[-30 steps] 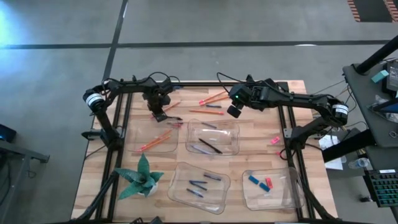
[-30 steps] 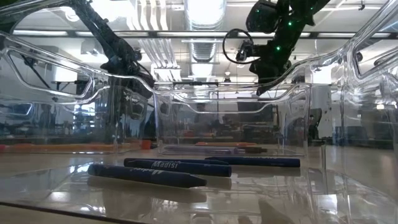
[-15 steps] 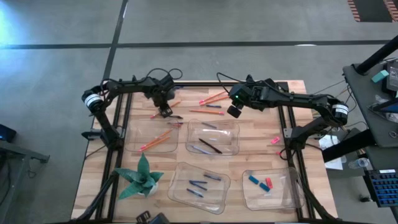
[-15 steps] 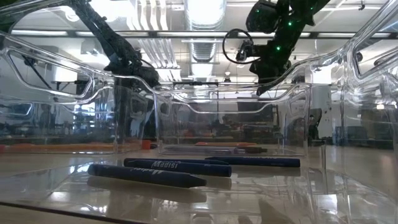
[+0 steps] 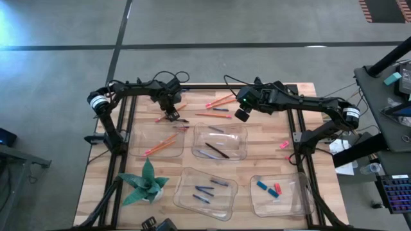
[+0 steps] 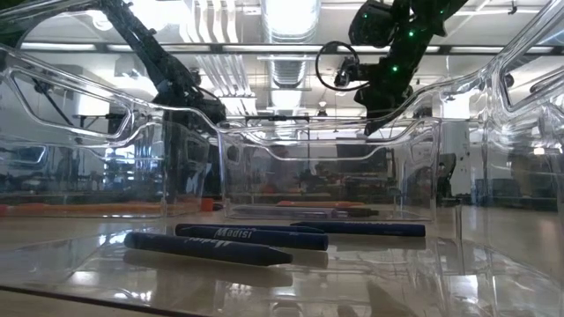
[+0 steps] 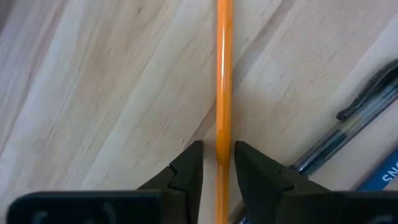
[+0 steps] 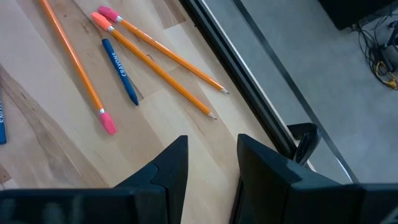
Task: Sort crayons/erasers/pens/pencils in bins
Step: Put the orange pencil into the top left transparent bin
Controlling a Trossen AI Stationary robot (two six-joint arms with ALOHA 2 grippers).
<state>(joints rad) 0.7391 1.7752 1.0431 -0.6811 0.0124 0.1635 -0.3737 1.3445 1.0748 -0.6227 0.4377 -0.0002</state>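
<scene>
High view, pale wood table [image 5: 270, 144], grey concrete floor [image 5: 212, 22]

A green potted plant [image 5: 145, 182] stands on the light wooden surface [image 5: 263, 131] near its front left corner. The surface rests inside a black metal frame [image 5: 298, 138] and is surrounded by a grey concrete floor [image 5: 58, 83] marked with dark lines. A dark bench [image 5: 385, 96] carrying cables and equipment stands to the right, and the low view shows ceiling lights [image 6: 291, 13] and ducting beyond.
</scene>
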